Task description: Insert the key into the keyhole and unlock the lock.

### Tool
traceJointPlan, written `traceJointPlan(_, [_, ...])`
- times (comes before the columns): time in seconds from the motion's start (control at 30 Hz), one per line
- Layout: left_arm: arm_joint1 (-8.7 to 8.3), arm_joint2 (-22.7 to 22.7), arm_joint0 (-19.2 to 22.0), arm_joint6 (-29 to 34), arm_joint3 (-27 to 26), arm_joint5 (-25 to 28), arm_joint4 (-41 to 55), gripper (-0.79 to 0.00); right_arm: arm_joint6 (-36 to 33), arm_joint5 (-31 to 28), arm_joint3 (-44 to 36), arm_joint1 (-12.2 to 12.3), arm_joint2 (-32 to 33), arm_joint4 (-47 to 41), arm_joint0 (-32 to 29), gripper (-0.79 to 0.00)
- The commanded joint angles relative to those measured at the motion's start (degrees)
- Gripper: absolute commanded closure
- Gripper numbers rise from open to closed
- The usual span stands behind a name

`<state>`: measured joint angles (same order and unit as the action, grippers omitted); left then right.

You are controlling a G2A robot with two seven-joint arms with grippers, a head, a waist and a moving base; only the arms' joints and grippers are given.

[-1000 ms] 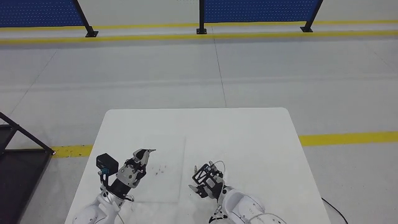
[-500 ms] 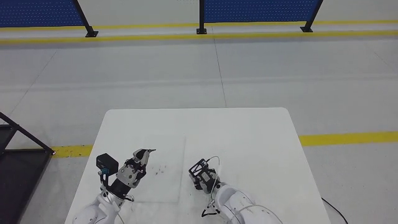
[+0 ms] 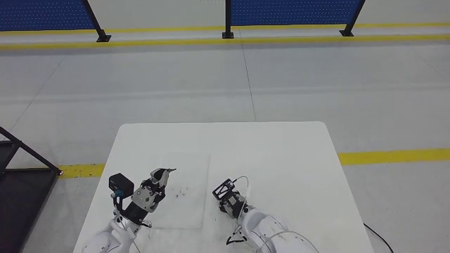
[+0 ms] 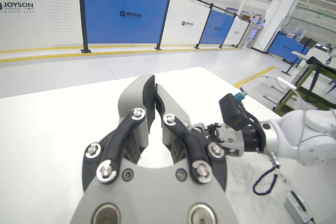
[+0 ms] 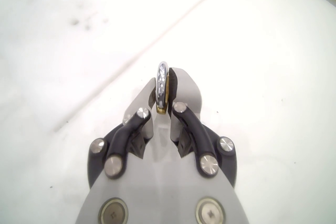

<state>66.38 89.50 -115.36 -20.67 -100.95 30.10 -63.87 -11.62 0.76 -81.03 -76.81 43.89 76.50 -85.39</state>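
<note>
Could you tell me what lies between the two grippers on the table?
In the top view, only bare table with dark marks and a faint line lies between the left gripper and the right gripper.

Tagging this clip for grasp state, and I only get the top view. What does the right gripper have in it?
Observer: The right gripper is shut on the lock. Its chrome shackle pokes out past the fingertips.
Operator: Is the keyhole facing out?
Observer: Cannot tell. The brass body sits deep between the fingers, with only a narrow edge showing.
Operator: And the left gripper?
Observer: The left gripper is shut, with its black pads meeting at the tips. Whether a key is pinched between them I cannot tell.
</note>
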Motion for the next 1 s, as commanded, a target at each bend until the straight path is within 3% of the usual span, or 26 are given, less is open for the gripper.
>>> traceJointPlan(0.0, [0.00,0.00,0.00,0.00,0.00,0.00,0.00,0.000,0.96,-0.80,-1.54,0.41,1.75,-0.93,-0.45,0.000])
traceJointPlan(0.17, [0.00,0.00,0.00,0.00,0.00,0.00,0.00,0.000,5.39,-8.52,-7.86,2.47,9.63,-6.57,-3.98,0.000])
traceJointPlan(0.4, [0.03,-0.38,0.23,0.09,-0.29,0.28,0.28,0.000,10.94,-28.06,-14.07,5.52,22.74,-20.61,-10.72,0.000])
traceJointPlan(0.53, [0.20,-3.10,1.55,-1.86,-0.20,4.46,1.71,0.000,11.89,-41.41,-12.81,6.58,26.86,-29.81,-11.79,0.000])
traceJointPlan(0.67, [0.31,-5.81,3.58,-5.98,2.05,12.28,3.67,0.000,8.17,-55.04,-10.01,7.54,28.20,-38.83,-10.62,0.000])
traceJointPlan(0.87, [0.58,-9.63,7.09,-11.69,6.46,22.94,5.70,0.000,8.17,-55.04,-10.01,7.54,28.20,-38.83,-10.62,0.000])
traceJointPlan(0.97, [0.58,-10.00,8.39,-10.78,8.20,22.60,3.56,0.000,8.17,-55.04,-10.01,7.54,28.20,-38.83,-10.62,0.000])
